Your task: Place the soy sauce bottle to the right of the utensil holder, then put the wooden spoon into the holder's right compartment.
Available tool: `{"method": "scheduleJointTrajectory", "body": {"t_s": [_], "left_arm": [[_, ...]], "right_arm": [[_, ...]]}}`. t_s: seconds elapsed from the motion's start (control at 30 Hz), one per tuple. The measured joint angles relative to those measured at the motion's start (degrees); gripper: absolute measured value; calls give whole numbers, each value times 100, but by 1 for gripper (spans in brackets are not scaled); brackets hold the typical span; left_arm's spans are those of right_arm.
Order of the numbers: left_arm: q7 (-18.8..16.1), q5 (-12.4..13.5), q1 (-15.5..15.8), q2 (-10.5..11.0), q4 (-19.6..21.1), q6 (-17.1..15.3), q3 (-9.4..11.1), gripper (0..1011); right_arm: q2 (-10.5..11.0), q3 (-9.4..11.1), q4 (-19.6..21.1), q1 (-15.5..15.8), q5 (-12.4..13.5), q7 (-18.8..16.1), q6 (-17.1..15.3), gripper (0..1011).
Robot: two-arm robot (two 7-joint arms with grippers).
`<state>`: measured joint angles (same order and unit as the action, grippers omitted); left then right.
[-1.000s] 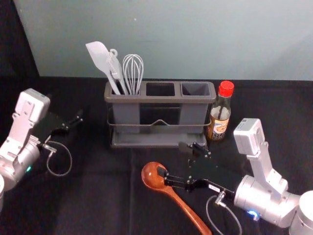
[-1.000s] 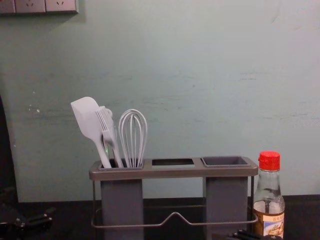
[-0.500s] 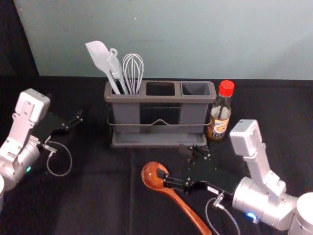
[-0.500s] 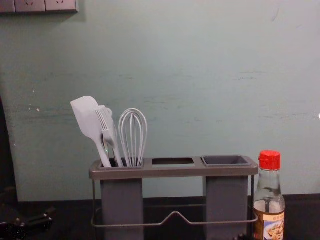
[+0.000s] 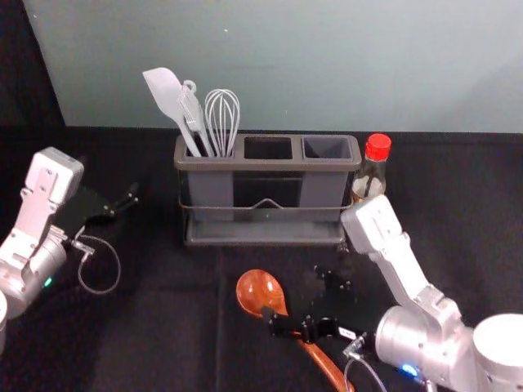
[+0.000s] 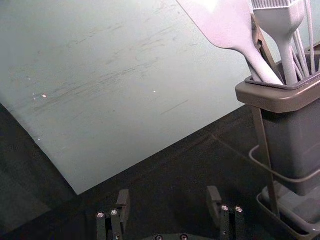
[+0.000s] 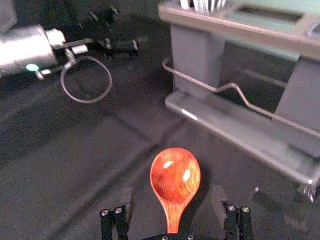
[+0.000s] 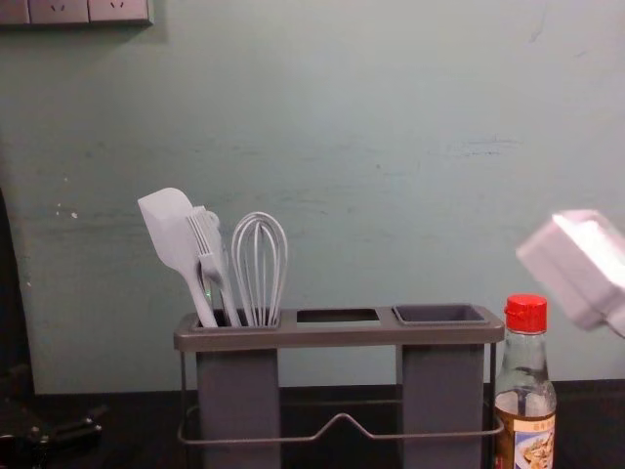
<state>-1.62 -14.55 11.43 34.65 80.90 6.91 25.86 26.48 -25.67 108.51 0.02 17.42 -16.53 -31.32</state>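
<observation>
Head view: one wooden spoon (image 5: 260, 291) lies on your black-covered worktop (image 5: 172, 327), in front of the one utensil holder (image 5: 265, 165), bowl toward it. Your right gripper (image 5: 292, 294) is low over the spoon, two fingers parted. One soy sauce bottle (image 5: 377, 149) stands upright just right of the holder, partly behind your right arm. Your left gripper (image 5: 113, 182) is parked, well apart from the holder on its left side.

Left wrist view: the two fingers of your left gripper (image 6: 169, 196) stand open, with one spatula (image 6: 225, 25) and one brush (image 6: 282, 22) rising from the holder beyond.

Right wrist view: your right gripper (image 7: 173, 194) is open, its two fingers either side of the one spoon. Whether either finger touches it, you cannot tell.

Chest view: your holder has three openings; the left one bears the spatula, the brush and one whisk (image 8: 260, 269), and the right one (image 8: 439, 314) is empty. The one red-capped bottle stands just beside the holder's right end, one pale section of your right arm (image 8: 576, 269) above it.
</observation>
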Motion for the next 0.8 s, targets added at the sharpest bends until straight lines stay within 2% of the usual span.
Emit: {"method": "scheduleJointTrajectory", "body": {"t_s": [0.07,0.1,0.17,0.33,0.47,0.8], "left_arm": [[0,0,0,0,0,0,0,1005],[0,0,0,0,0,0,0,1005],[0,0,0,0,0,0,0,1005],[0,0,0,0,0,0,0,1005],[0,0,0,0,0,0,0,1005],[0,0,0,0,0,0,0,1005]], "right_arm": [[-59,0,66,-90,11,61,-440,1002],[-120,-19,96,-221,13,102,-873,1000],[-224,-59,92,-417,16,129,-1422,1000],[-378,-212,-39,-768,-52,145,-2129,1000],[-479,-389,-231,-1033,-157,73,-2387,1000],[-710,-543,-602,-1327,-343,-39,-2409,1000]]}}
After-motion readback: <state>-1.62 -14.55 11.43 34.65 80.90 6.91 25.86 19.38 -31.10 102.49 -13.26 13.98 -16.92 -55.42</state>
